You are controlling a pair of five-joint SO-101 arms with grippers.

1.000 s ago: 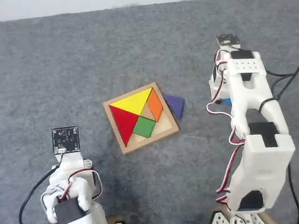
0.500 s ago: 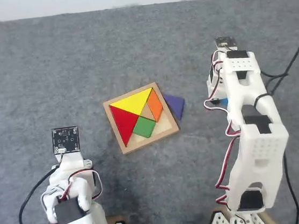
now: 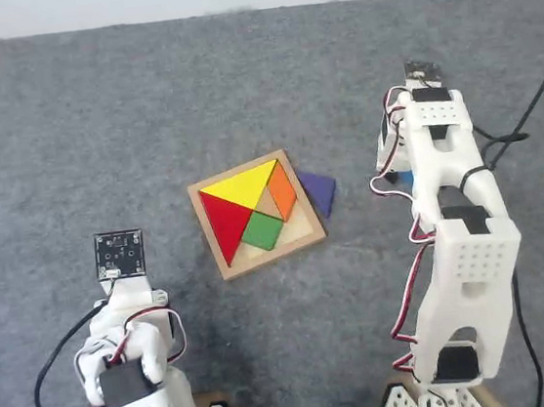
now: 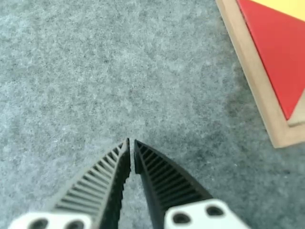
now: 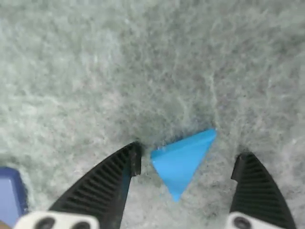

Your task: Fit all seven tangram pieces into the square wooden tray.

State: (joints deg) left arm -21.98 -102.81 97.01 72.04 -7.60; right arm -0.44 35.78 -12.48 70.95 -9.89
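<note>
The square wooden tray (image 3: 221,258) lies mid-table and holds yellow (image 3: 240,185), red (image 3: 222,223), orange (image 3: 282,190) and green (image 3: 262,230) pieces. A purple piece (image 3: 320,192) rests on the carpet against the tray's right side. A small blue triangle (image 5: 182,158) lies flat on the carpet between the open fingers of my right gripper (image 5: 189,162), untouched; in the high view a sliver of the blue triangle (image 3: 403,180) peeks out beside the right arm (image 3: 449,203). My left gripper (image 4: 131,143) is shut and empty over bare carpet, near the tray's corner (image 4: 267,114).
Grey carpet covers the whole table. The left arm (image 3: 131,367) stays low at the front left. A black cable (image 3: 536,105) trails to the right of the right arm. Another blue-purple edge (image 5: 9,191) shows at the border of the right wrist view.
The right arm shifted slightly right and forward over the blue triangle. The left arm and the tray's pieces stayed put.
</note>
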